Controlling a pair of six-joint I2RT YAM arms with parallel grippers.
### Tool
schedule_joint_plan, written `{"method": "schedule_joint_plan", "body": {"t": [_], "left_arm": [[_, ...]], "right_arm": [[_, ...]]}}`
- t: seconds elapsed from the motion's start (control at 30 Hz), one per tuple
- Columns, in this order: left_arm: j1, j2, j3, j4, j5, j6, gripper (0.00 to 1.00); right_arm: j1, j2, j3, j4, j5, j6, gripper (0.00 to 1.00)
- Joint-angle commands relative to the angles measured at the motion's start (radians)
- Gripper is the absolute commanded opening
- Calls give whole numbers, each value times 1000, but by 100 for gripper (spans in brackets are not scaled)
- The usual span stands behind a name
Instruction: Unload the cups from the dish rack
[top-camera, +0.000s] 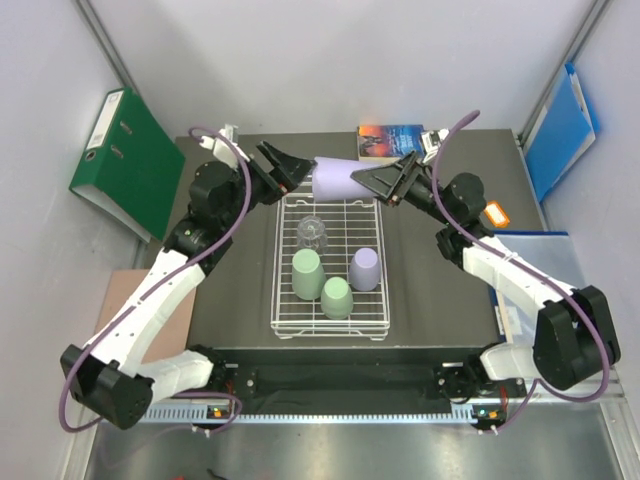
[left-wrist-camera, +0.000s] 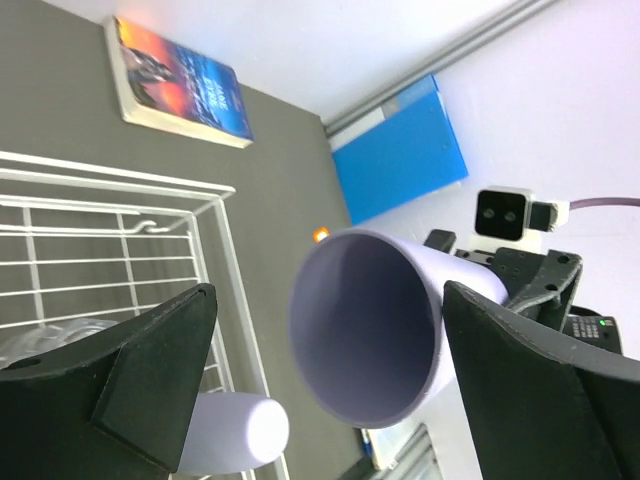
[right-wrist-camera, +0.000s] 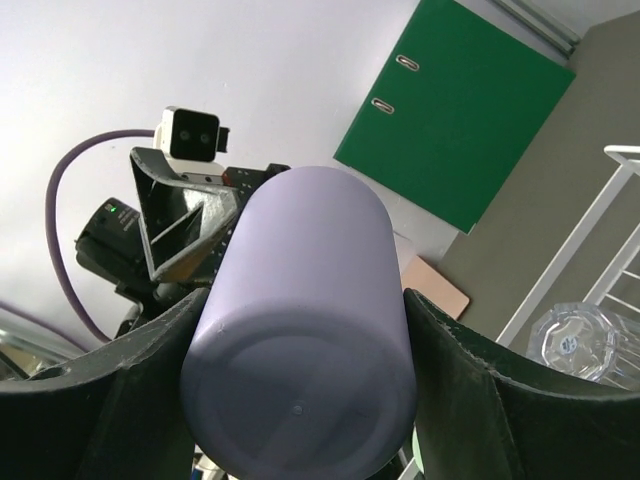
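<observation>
held cup: a lilac plastic tumbler (top-camera: 338, 178) lies on its side in the air, above the far edge of the white wire-grid dish rack (top-camera: 277, 275), between the two arms.
right gripper (right-wrist-camera: 300, 380): clamped on the tumbler's closed-bottom end, a black finger pressed to each flank; it alone carries the cup.
left gripper (top-camera: 298, 167): jaws spread wide, one finger either side of the open mouth, neither touching the rim as far as the left wrist view shows.
why so held: this reads as a hand-over between the arms. turned sideways, the cup offers one end to each gripper, and the left arm is probably the one placed to set it down outside the rack.
look of the cup: smooth, opaque, slightly tapered, empty inside, with a clean rim. light and a little slippery, i judge.
in the rack: a clear ribbed glass (top-camera: 313, 232), two pale green plastic tumblers (top-camera: 306, 274) (top-camera: 337, 296) and a second lilac one (top-camera: 364, 268). the plastic ones seem to stand mouth down.
</observation>
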Motion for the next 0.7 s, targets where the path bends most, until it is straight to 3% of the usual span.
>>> {"method": "schedule_joint_plan", "body": {"t": [0.0,0.2,0.67], "left_arm": [[12,-45,19,-18,-28,58,99],[13,-39,-62,159,131,-78,97],[12,5,-136,476,326,-262,92]], "right_arm": [[-5,-41,15,55,-21,-21,0],[-3,-10,4,143,-22,34,0],[18,60,-12,264,-41,111,0]]}}
